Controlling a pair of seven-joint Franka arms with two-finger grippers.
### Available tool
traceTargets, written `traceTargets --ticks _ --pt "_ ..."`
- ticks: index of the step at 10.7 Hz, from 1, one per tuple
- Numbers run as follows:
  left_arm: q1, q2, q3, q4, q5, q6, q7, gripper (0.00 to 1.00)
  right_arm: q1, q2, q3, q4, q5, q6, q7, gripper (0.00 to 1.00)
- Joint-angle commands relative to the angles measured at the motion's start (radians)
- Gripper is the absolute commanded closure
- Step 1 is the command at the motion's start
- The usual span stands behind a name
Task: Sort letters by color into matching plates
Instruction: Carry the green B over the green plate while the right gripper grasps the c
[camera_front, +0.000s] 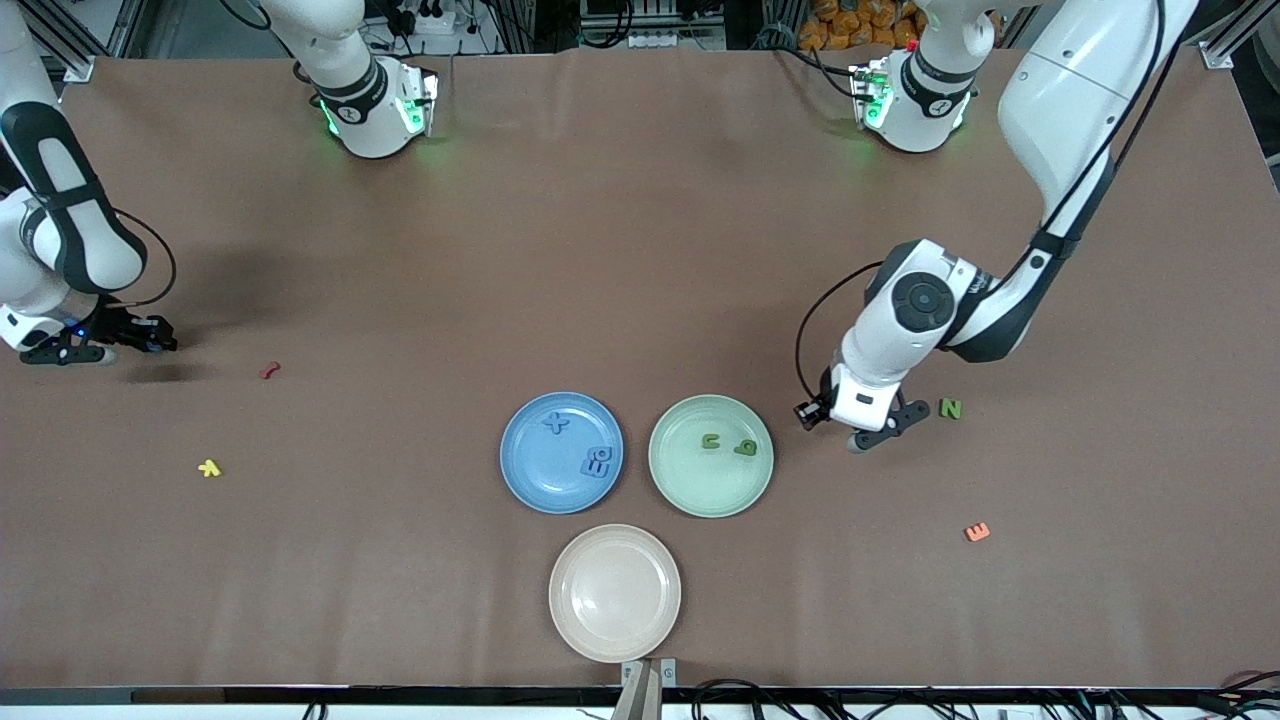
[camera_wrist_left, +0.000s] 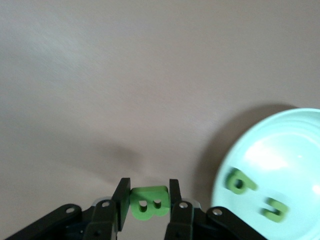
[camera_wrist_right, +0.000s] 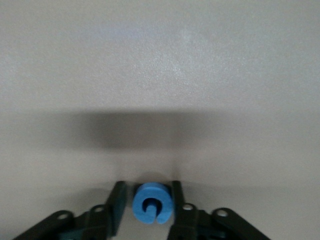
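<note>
A: In the front view we see the blue plate (camera_front: 561, 452) and the mint green plate (camera_front: 711, 455) side by side mid-table, with the beige plate (camera_front: 614, 592) nearer the camera. Blue letters (camera_front: 596, 461) already lie in the blue one and green letters (camera_front: 744, 446) in the green one, so we judge the sorting well under way.

B: And the arms? Our left gripper (camera_front: 866, 432) sits just beside the green plate, toward the left arm's end of the table, a green N (camera_front: 950, 408) lying near it. Our right gripper (camera_front: 92, 350) is low at the right arm's end of the table. A red letter (camera_front: 268, 370), a yellow letter (camera_front: 209, 467) and an orange E (camera_front: 976, 532) lie loose.

A: In the left wrist view, the left gripper (camera_wrist_left: 147, 200) is closed tight on a green B (camera_wrist_left: 148, 202), pinched by its sides, with the green plate (camera_wrist_left: 260, 150) close by; we take it the plate is where it is headed.

B: In the right wrist view, the right gripper (camera_wrist_right: 146, 200) is closing its fingers around a round blue letter (camera_wrist_right: 151, 203), low over the table. We would say it is about to be gripped, for lifting toward the blue plate.
</note>
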Motion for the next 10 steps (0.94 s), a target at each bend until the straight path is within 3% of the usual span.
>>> traceTargets --ticks 1,3,5,7,10 --pt "-0.06 0.038 0.004 0.084 0.012 0.001 -0.139 1.0 -0.051 -0.019 0.045 -0.019 -0.004 -0.003 -0.008 0.75" --pt "-0.097 0.056 0.006 0.124 0.013 0.001 -0.219 1.0 -0.051 -0.019 0.045 -0.019 -0.004 -0.003 -0.008 0.87" --pt "-0.148 0.09 0.015 0.184 0.019 0.001 -0.309 1.0 -0.051 -0.024 0.085 -0.004 -0.006 -0.032 -0.006 0.89" --pt "-0.238 0.107 0.085 0.225 0.019 0.001 -0.377 1.0 -0.039 -0.039 0.135 0.077 -0.004 -0.194 0.003 0.91" --pt "-0.364 0.136 0.206 0.277 0.015 0.001 -0.452 1.0 0.051 -0.045 0.136 0.167 -0.003 -0.284 0.03 0.91"
